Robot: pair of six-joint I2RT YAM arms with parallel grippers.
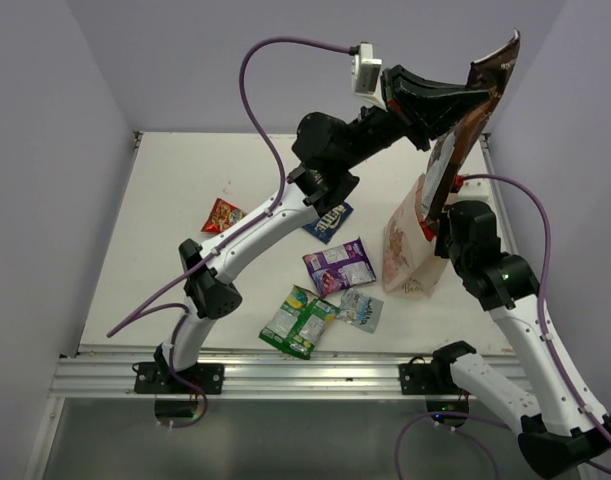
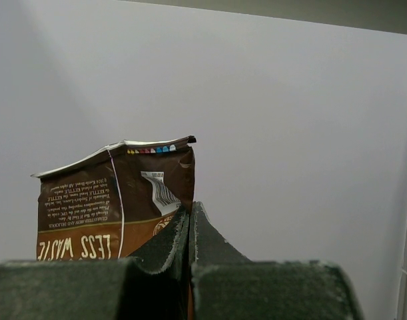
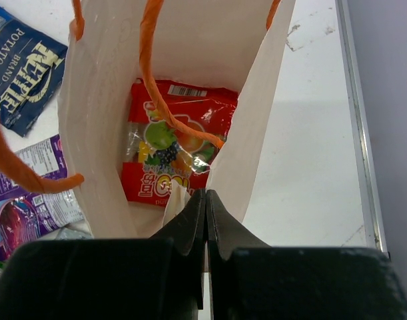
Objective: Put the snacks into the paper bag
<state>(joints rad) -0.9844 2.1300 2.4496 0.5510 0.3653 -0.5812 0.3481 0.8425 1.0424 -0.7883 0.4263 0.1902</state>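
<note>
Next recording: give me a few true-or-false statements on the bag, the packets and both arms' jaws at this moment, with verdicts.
1. The left jaws hold the brown packet high above the table. True.
2. The paper bag is empty. False: a red packet with fruit pictures lies inside.
3. The right jaws are open and clear of the bag. False: they are shut at the bag's near rim.
4. A blue packet, a purple packet and a green packet lie on the table outside the bag. True.
</note>
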